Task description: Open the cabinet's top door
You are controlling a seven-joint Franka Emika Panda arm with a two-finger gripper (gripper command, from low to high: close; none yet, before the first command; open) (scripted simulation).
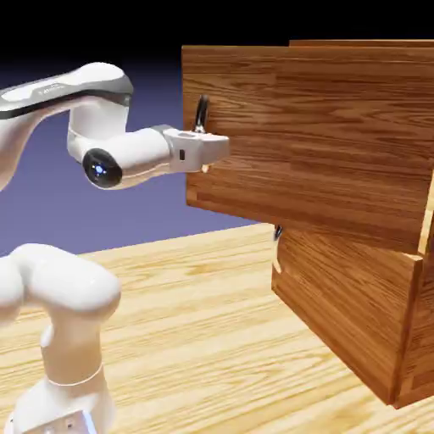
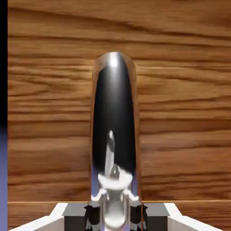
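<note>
With the gripper (image 2: 115, 212) clamping the dark handle (image 2: 114, 122) and the top door (image 1: 314, 136) swinging well out from the cabinet (image 1: 356, 314), the pull is probably best following the door's arc, wrist turning along.

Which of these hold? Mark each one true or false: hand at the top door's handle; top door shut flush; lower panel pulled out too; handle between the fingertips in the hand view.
1. The hand is at the handle of the top door. True.
2. The top door sits shut, flush with the cabinet. False: it stands out from the cabinet's front, toward the arm.
3. The lower panel is pulled out as well. False: it appears shut, and the hand is nowhere near it.
4. In the hand view, the dark handle runs up the middle, between the two fingertips. True.
</note>
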